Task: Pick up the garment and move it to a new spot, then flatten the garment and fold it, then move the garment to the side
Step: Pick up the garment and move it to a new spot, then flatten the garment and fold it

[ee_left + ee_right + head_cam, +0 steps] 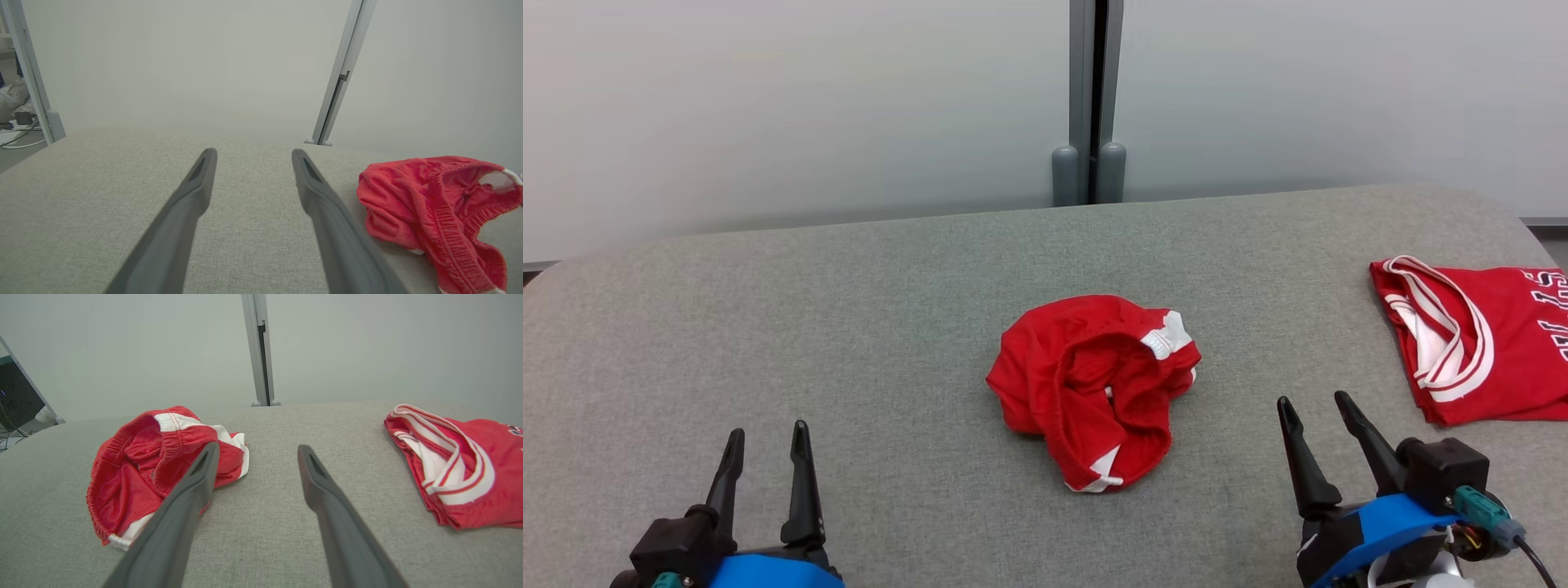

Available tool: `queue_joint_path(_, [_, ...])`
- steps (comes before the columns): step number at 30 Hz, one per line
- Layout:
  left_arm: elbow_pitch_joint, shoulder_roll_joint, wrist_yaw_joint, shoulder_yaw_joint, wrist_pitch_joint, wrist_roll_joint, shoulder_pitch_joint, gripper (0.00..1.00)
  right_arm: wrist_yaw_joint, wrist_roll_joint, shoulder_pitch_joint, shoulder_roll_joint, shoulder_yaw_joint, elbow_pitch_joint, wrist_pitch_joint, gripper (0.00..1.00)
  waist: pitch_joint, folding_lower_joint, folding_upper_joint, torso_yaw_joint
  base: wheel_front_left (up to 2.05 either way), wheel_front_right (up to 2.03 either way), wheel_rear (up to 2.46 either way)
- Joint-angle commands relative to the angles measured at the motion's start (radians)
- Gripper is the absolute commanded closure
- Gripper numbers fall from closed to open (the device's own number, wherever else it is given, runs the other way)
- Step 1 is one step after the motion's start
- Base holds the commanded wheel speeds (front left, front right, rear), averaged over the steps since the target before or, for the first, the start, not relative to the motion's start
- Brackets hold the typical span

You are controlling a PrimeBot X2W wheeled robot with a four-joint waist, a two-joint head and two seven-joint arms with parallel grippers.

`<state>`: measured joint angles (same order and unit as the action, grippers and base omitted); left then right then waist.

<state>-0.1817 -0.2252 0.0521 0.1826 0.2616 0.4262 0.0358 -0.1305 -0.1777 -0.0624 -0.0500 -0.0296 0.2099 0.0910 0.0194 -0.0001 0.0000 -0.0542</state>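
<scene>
The left gripper (pixel 768 430) and the right gripper (pixel 1313 400), each with two long dark fingers, were held wide open and empty, low over the near edge of the grey woven table surface (pixel 849 310). Between them, nearer the right one, the crumpled red mesh shorts with white trim (pixel 1094 388) were seen heaped at mid-table, well apart from a folded red-and-white jersey (pixel 1478 351) at the far right. The shorts were judged light, limp and unbreakable, best pinched at the raised, gathered elastic waistband.
</scene>
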Motion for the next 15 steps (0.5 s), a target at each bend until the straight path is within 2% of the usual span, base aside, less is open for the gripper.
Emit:
queue_joint_path(1, [0.005,-0.003,-0.001,0.002,0.004,-0.007,0.005,0.0,-0.001,-0.004,0.008,-0.001,0.0,0.002,0.008,0.0,0.001,0.0001,0.0,0.0,0.0,0.0,0.0])
queue_joint_path(9, [0.04,0.003,0.025,0.022,-0.013,-0.024,0.021,0.0,-0.001,-0.008,-0.004,-0.001,0.001,0.006,0.01,0.0,0.003,0.0001,0.0,-0.003,0.0,0.0,0.0])
queue_joint_path(15, [0.051,0.0,0.028,0.029,-0.021,-0.019,0.023,0.0,-0.001,-0.011,-0.008,-0.001,-0.001,0.009,0.014,0.0,0.008,0.0001,0.0,-0.006,0.0,0.0,0.0])
